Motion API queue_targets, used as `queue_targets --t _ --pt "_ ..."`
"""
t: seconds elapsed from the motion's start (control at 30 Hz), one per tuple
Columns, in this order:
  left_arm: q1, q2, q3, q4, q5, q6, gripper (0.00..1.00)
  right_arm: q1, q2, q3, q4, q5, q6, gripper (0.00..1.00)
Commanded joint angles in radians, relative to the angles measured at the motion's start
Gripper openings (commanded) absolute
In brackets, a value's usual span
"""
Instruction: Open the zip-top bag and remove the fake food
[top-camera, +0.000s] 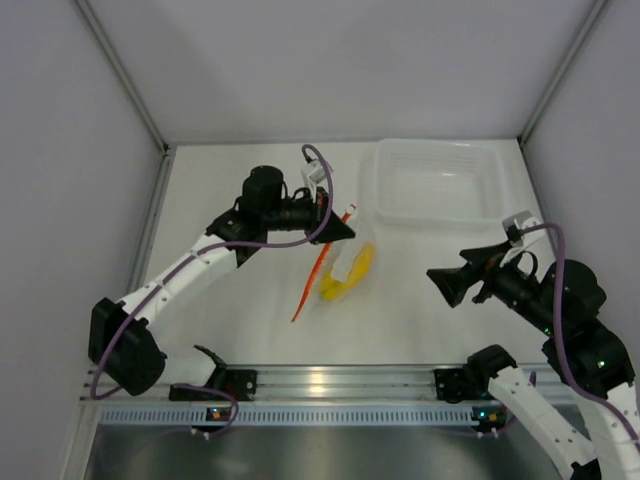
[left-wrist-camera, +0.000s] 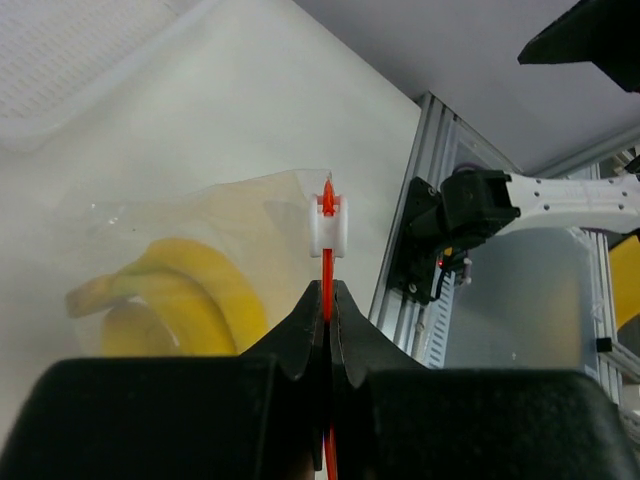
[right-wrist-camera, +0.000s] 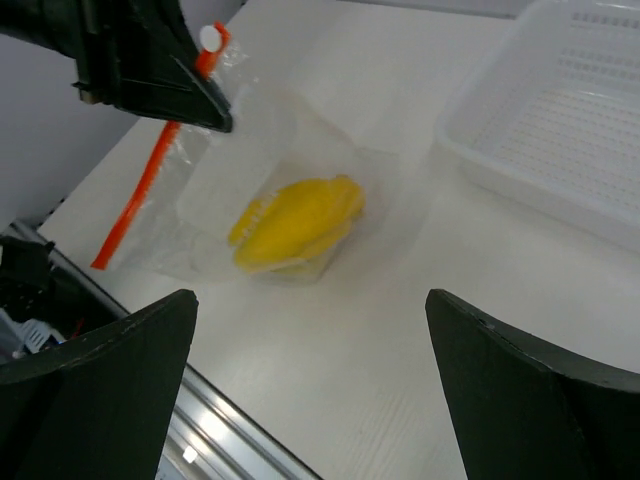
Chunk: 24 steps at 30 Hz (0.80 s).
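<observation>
Mid-table, the left gripper (top-camera: 345, 230) is pinched tight on the orange-red zipper strip (left-wrist-camera: 327, 268) of the zip-top bag (top-camera: 347, 262), the yellow fake food (right-wrist-camera: 298, 222) inside it, while at the bag's 3 o'clock the right gripper (top-camera: 443, 284) gapes wide, holding nothing.

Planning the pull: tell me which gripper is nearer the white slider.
Left. The left gripper pinches the zipper strip right beside the slider; the right gripper hangs open, well apart.

Clear crinkly zip-top bag (top-camera: 345, 262) held up over the table (top-camera: 250, 320), orange-red zipper strip (top-camera: 312, 275) along its left edge, yellow banana bunch (top-camera: 347, 284) inside.
</observation>
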Motion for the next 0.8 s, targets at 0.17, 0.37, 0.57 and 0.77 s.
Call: queue_targets --t 0.17,0.37,0.57,0.77 --pt "-0.138 -0.084 0.102 -0.226 0.005 0.175 0.00 -0.007 0.018 0.040 0.109 -0.434 -0.056 0.93" --pt "-0.242 -0.082 0.136 -0.285 0.057 0.248 0.00 -0.004 0.056 0.040 0.152 -0.575 -0.063 0.79" --pt "-0.294 -0.063 0.163 -0.282 0.123 0.280 0.00 -0.006 0.091 0.047 0.215 -0.676 -0.047 0.70" --pt "-0.337 -0.033 0.199 -0.281 0.201 0.314 0.00 -0.004 0.150 0.073 0.227 -0.702 -0.047 0.62"
